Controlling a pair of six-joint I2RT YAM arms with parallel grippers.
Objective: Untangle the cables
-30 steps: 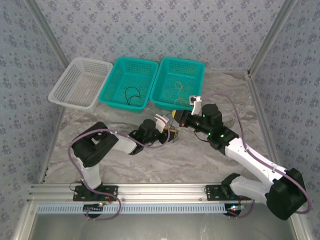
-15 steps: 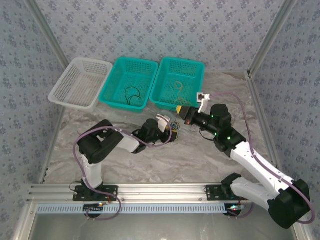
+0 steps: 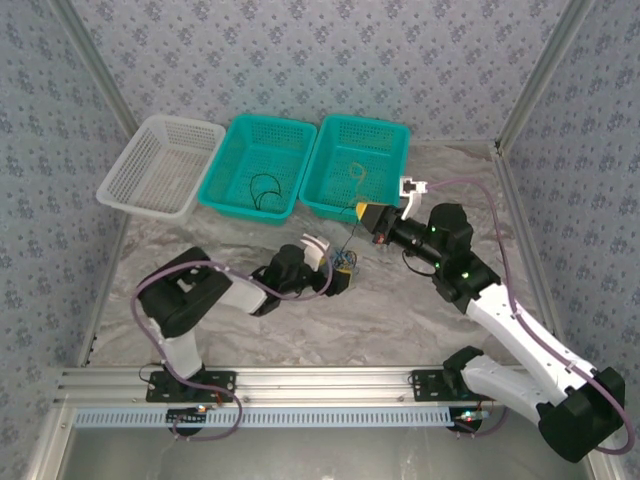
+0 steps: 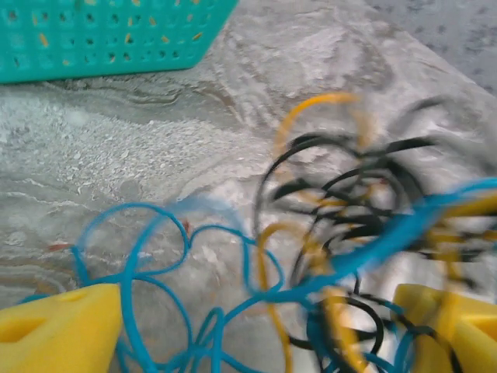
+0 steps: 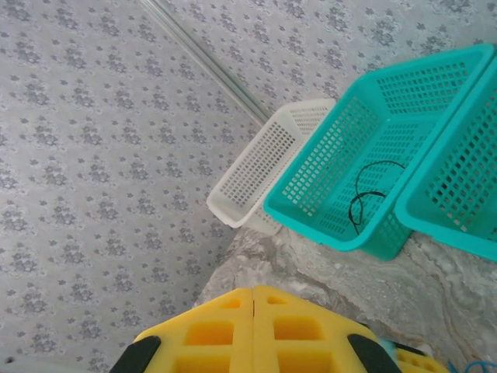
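The cables [image 3: 343, 262] are a small tangle of blue, black and yellow cords on the marble table, right at my left gripper [image 3: 336, 272]. In the left wrist view the tangle [image 4: 311, 256] lies between the yellow pads [image 4: 54, 326], which stand wide apart: my left gripper [image 4: 256, 338] is open around it. My right gripper [image 3: 363, 212] hangs above and behind the tangle, its pads pressed together [image 5: 254, 311]. A thin strand [image 3: 351, 238] runs taut from its tips down to the tangle.
Three baskets line the back: a white one [image 3: 160, 165], a teal one [image 3: 290, 150] holding a black cable [image 3: 265, 188], and a teal one [image 3: 392, 160] holding a tan cable [image 3: 357, 172]. The right wrist view shows the white basket [image 5: 268, 159] and a teal basket [image 5: 334, 171].
My left gripper has opened wide around the tangle. My right gripper has moved right and back, lifting a strand taut out of the tangle.
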